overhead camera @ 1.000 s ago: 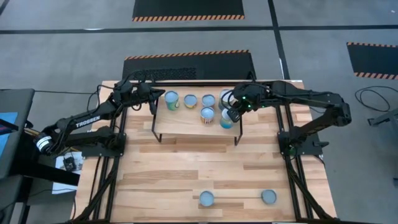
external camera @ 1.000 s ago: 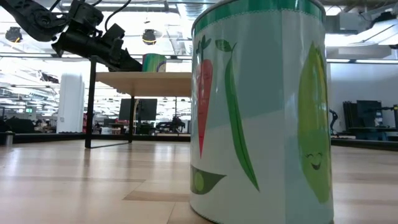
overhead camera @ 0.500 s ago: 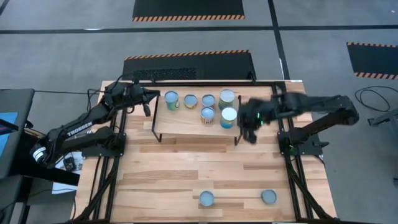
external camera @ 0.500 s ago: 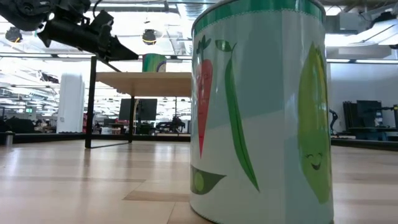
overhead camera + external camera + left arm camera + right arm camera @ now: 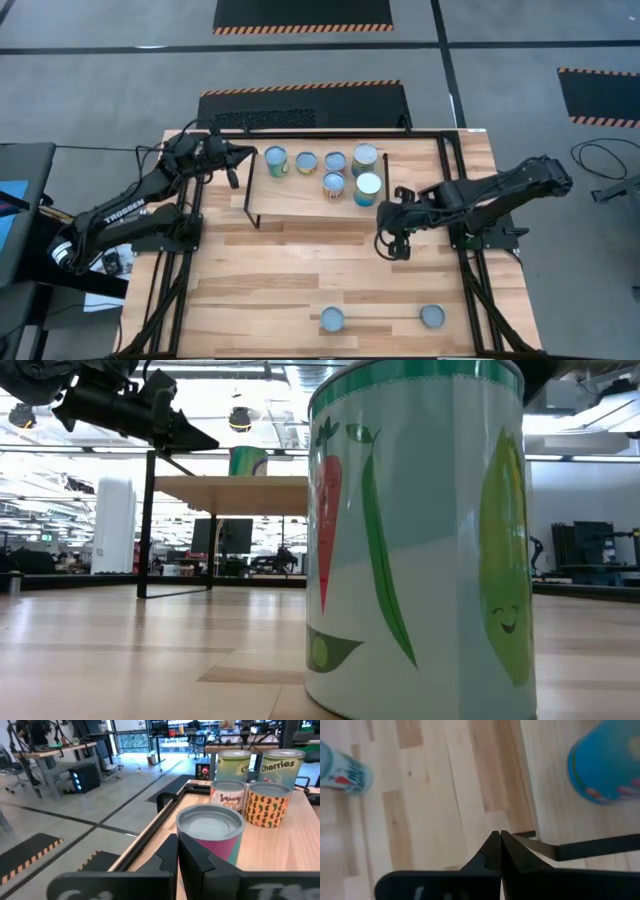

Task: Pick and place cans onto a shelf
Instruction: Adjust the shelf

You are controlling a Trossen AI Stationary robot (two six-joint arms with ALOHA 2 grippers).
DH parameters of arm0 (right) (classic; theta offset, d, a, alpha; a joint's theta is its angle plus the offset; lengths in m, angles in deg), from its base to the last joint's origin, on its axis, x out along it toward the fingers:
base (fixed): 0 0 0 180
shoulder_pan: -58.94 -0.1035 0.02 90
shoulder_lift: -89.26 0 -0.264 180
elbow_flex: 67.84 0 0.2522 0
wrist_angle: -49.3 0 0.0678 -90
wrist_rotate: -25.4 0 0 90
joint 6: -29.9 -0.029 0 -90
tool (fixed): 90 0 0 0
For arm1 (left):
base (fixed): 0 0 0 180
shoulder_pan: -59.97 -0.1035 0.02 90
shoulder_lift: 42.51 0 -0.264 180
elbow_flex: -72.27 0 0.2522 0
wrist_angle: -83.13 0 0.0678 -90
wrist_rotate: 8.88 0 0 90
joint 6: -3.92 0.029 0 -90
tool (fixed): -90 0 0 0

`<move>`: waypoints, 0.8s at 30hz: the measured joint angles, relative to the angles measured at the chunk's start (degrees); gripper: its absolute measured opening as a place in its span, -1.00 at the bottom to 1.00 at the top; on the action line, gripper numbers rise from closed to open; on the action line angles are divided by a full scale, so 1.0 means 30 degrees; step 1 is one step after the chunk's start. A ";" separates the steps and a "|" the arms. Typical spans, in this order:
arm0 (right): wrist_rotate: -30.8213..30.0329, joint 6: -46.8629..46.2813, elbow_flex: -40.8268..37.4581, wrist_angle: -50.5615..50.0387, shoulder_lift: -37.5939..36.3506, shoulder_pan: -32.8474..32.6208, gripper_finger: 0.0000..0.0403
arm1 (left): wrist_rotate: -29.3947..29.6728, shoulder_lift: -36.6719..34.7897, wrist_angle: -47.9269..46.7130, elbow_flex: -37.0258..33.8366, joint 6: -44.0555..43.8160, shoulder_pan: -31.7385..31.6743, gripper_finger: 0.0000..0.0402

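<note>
Several cans stand upright on the shelf, among them a wide blue-topped can at its right end and a pink-and-teal can at its left end. Two more cans stand on their bases on the table near its front edge; one of them fills the low view. My left gripper is shut and empty, level, just left of the shelf's left end. My right gripper is shut and empty, pointing steeply down over the table in front of the shelf's right end.
The shelf's thin black legs stand close to my right gripper. Between the shelf and the two near cans lies bare plank tabletop. A black frame runs along the table's edges.
My right gripper has left the shelf's right end, swinging toward the table's near edge and sinking in front of the shelf; the wide can stays on the shelf. My left gripper has drawn back a little from the shelf's left end and risen slightly.
</note>
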 joint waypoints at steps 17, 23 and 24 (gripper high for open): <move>-0.2550 -0.1270 -0.0738 -0.1056 0.0013 0.0566 -0.97 | 0.0799 -0.0022 -0.0104 0.0000 -0.0051 0.1913 -0.99; -0.3794 -0.1775 -0.0738 -0.2027 0.0013 0.0842 -0.97 | 0.1069 -0.0022 -0.0104 0.0000 0.0043 0.2641 -0.99; -0.4051 -0.1768 -0.0738 -0.2079 0.0013 0.0842 -0.98 | 0.1069 -0.0022 -0.0104 0.0000 0.0068 0.2797 -0.99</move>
